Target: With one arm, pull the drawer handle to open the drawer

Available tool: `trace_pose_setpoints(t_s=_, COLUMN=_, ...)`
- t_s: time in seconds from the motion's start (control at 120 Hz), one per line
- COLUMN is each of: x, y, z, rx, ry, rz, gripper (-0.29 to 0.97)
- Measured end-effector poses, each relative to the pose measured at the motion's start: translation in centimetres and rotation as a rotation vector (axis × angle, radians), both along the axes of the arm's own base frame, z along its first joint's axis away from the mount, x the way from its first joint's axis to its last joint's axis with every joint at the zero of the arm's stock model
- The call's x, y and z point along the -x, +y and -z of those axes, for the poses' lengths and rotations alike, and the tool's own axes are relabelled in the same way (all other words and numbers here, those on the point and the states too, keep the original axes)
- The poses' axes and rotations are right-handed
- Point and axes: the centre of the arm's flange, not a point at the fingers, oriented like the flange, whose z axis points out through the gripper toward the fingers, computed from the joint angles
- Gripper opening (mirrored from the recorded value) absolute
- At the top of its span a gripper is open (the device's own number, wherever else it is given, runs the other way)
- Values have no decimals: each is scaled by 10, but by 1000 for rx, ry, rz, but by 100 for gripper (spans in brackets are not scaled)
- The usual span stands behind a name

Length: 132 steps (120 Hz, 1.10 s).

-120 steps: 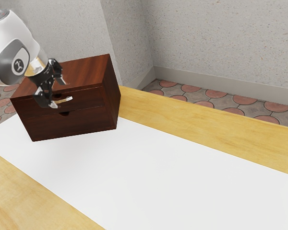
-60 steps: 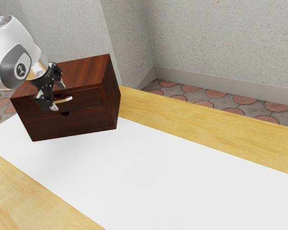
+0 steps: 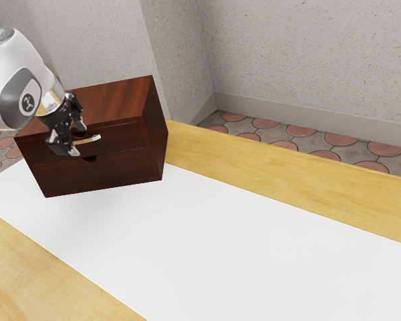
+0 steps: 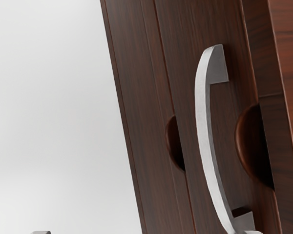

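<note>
**Operator:** Report the hand.

**Technician:** The hand [image 3: 62, 142] stood spread at the front face of the cabinet [image 3: 123, 100], at the end of the drawer handle [image 3: 88, 139] farthest from the cabinet's visible side wall. It pinched nothing. In the wrist view the handle ran off to one side of the hand's line, not across it.

**Operator:** And the drawer?

**Technician:** The upper drawer [image 3: 117, 132] sat in the cabinet with its front apparently flush, so I judged it not yet opened. The cabinet rested on the white mat [image 3: 220, 247] covering the counter [image 3: 267, 170].

**Operator:** What could go wrong?

**Technician:** There were two hazards.
- **Slipping off the handle:** if the hand closed this near the handle's end, it could catch only the tip and slip off under load.
- **Dragging the cabinet:** the cabinet appeared unfastened. A pull not square to its face could drag or swing the whole cabinet across the mat while the drawer stayed in.

**Operator:** What could not be confirmed?

**Technician:**
- The hand's own body covered any contact between the hand and the handle.
- The wrist view cut off the handle's mounting foot nearest the hand.
- The arm [image 3: 17, 93] ran out of frame at the left edge.
- The seam around the drawer front was too fine to confirm full closure.
- I could not tell whether the recess below the handle belonged to a second drawer.
</note>
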Motion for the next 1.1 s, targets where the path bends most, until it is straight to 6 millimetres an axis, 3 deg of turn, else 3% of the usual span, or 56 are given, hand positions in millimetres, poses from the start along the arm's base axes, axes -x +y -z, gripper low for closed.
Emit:
trace_pose_setpoints(t_s=0.442, x=-4, y=19, z=15, rx=14, ry=-15, rz=-32, gripper=46)
trace_pose_setpoints(t_s=1.1, x=-11, y=29, z=30, rx=24, ry=-27, rz=-48, gripper=43)
